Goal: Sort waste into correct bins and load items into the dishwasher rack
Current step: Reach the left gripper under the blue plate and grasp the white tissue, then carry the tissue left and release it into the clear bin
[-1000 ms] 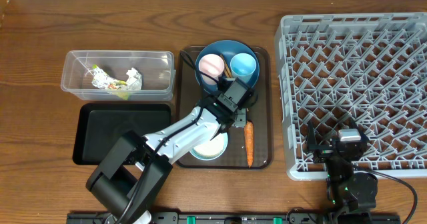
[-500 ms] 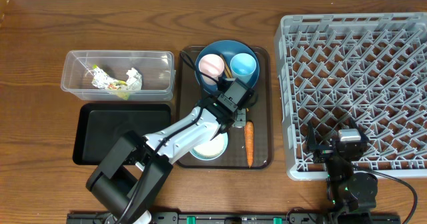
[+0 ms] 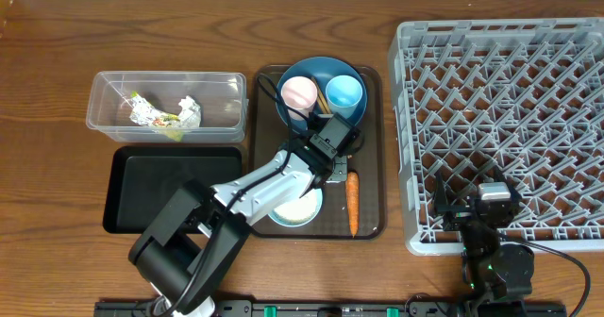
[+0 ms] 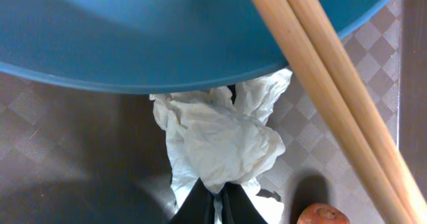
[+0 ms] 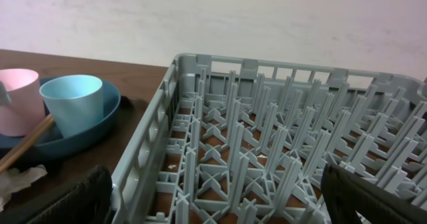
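The left gripper (image 4: 213, 203) pinched the crumpled paper wad (image 4: 223, 144) beside the blue plate (image 4: 133, 37); the right gripper (image 5: 213, 197) stood spread.

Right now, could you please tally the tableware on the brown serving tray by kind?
Large round blue plate: 1
Pale blue bowl: 1
Cups (pink cup, light blue cup): 2
Wooden chopsticks: 2
Total: 6

Overhead looks down; both low wrist views share the plate (image 4: 133, 31) (image 5: 100, 127).
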Controlling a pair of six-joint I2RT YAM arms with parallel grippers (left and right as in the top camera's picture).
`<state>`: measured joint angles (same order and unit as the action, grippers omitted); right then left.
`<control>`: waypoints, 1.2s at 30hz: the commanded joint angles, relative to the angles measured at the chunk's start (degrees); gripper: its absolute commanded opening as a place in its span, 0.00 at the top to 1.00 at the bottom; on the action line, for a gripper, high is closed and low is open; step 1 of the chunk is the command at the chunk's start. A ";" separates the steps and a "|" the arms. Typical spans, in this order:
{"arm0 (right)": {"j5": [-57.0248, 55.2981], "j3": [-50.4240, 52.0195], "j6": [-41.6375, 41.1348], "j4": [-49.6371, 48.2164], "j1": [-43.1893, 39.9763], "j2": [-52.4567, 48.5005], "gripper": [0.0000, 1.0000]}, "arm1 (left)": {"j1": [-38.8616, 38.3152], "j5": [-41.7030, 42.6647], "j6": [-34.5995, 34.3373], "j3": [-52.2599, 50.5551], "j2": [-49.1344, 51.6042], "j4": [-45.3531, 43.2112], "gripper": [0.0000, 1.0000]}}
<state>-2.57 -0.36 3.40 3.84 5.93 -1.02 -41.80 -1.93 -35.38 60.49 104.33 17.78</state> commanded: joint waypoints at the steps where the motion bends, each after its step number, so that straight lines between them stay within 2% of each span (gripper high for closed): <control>1: -0.42 0.07 0.50 0.24 1.60 0.09 0.01 | -0.17 -1.11 0.11 -0.59 -4.52 0.94 0.94; 11: -0.42 0.07 0.50 0.24 1.60 -0.15 0.01 | 0.00 -1.36 0.17 -0.59 -17.75 8.31 0.94; 20: -0.42 0.07 0.50 0.24 1.60 -0.22 0.01 | 2.56 -13.25 1.29 -0.59 -26.12 13.25 0.94; 23: -0.42 0.07 0.50 0.24 1.60 -0.22 0.01 | 6.36 -15.34 1.25 -0.59 -26.53 12.98 0.94; 30: -0.42 0.07 0.50 0.24 1.60 -0.22 0.01 | 21.33 -15.47 1.27 -0.59 -25.83 10.51 0.94; 36: -0.42 0.07 0.50 0.24 1.60 -0.22 0.01 | 31.71 -9.55 2.82 -0.59 -23.28 4.46 0.94</control>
<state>-2.57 -0.36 3.40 3.86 5.93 -1.06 -12.80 -14.68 -34.30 60.36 79.20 23.90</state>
